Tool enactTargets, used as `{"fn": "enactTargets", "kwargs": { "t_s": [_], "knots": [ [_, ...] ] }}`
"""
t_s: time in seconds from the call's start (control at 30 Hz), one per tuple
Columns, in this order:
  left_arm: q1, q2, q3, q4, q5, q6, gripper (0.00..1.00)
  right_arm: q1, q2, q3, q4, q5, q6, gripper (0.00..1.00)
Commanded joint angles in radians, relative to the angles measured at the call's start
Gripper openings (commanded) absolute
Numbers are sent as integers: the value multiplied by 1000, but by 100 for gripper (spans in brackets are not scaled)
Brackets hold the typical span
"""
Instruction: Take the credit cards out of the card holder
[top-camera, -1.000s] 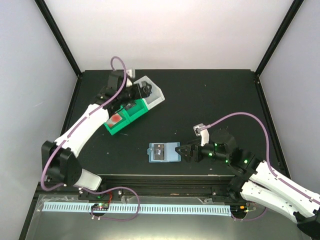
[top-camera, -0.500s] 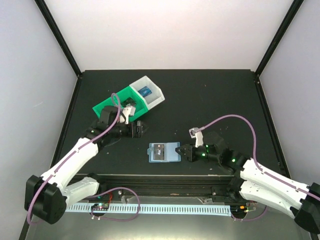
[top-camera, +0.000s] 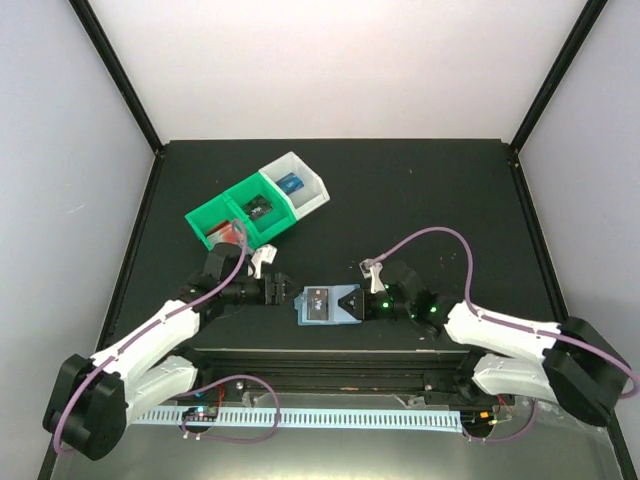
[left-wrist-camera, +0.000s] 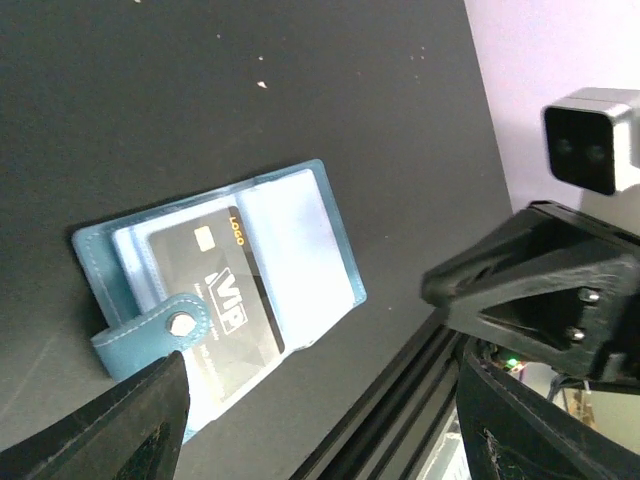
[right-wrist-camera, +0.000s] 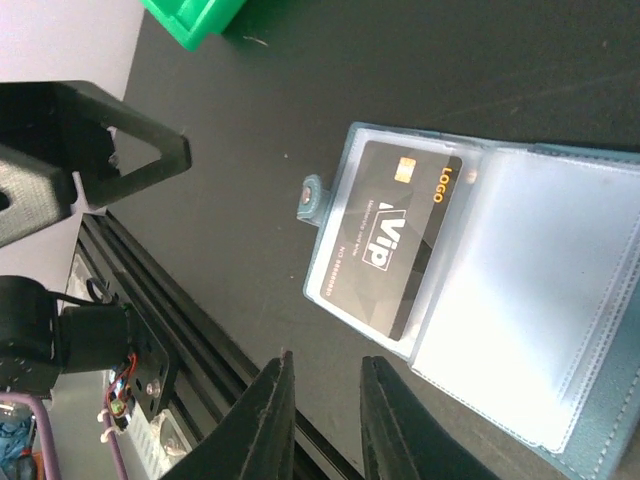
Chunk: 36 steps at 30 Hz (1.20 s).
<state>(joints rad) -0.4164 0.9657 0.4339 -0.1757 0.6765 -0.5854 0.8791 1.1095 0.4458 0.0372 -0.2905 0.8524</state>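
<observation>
The card holder (top-camera: 330, 304) lies open on the black desk (top-camera: 430, 200), close to the front edge, right between the two pincers. It is pale blue, see-through plastic with stitched edges and a little snap tab (left-wrist-camera: 170, 325). It looks soft and bendy. I think it weighs almost nothing and will slide or flop if it gets tugged.

One black card (right-wrist-camera: 385, 245) sits in a pocket. It is thin, flat and shiny, so it is probably stiff but slippery. The best spot to pinch looks like an edge at the pocket's mouth, with the sleeve pressed down.

The left pincer (top-camera: 278, 292) is spread wide beside the holder's left end and holds nothing. The right pincer (top-camera: 366, 303) is at the right end, with only a thin gap between its fingers and nothing in it.
</observation>
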Motion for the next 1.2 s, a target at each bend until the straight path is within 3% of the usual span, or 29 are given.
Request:
{"fn": "enactTargets", "kwargs": {
  "t_s": [0.0,0.4,0.63,1.17],
  "knots": [
    [-27,6,-35,163,42,-95,74,-2,97,21,120,-21,7,20],
    [-72,67,-77,304,56,-208,72,-2,359,87,241,-61,11,19],
    [-103,107,-94,411,42,-290,79,-2,469,86,281,-57,0,18],
    [-157,399,16,552,31,-327,92,-2,494,14,334,-37,5,18]
  ]
}}
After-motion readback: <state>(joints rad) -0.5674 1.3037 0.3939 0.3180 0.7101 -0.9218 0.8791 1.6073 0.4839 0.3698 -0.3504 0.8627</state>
